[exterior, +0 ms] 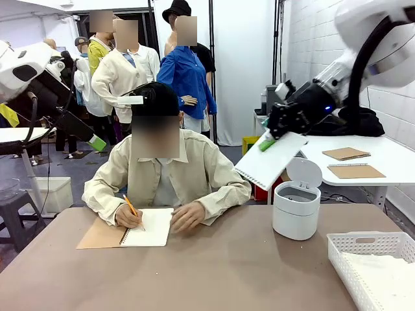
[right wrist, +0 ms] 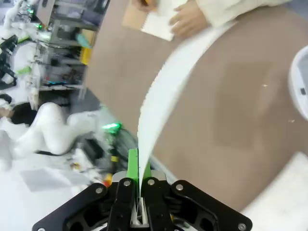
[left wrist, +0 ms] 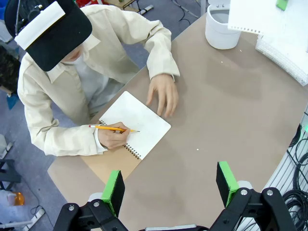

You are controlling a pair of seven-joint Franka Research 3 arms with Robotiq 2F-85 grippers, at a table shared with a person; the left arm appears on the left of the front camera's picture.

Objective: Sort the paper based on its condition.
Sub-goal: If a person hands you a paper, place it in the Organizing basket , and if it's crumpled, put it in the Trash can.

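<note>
Left gripper (left wrist: pixel 169 173): fingers wide apart, nothing between them; beyond the fingertips a person (left wrist: pixel 72 86) writes in a notebook (left wrist: pixel 137 120) with a pencil (left wrist: pixel 113 128). Right gripper (exterior: pixel 266 142): fingers clamped on one edge of a paper sheet (exterior: pixel 272 162) (ragged-edged, bowed), which is held aloft and slopes down from the fingertips. Bin (exterior: pixel 296 210) sits below them, tray (exterior: pixel 363 249) lower right.

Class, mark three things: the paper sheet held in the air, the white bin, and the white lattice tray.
paper sheet (exterior: pixel 272 161), front view, middle of the sheet.
white bin (exterior: pixel 295 219), front view, front wall of the body.
white lattice tray (exterior: pixel 389 242), front view, far wall.
</note>
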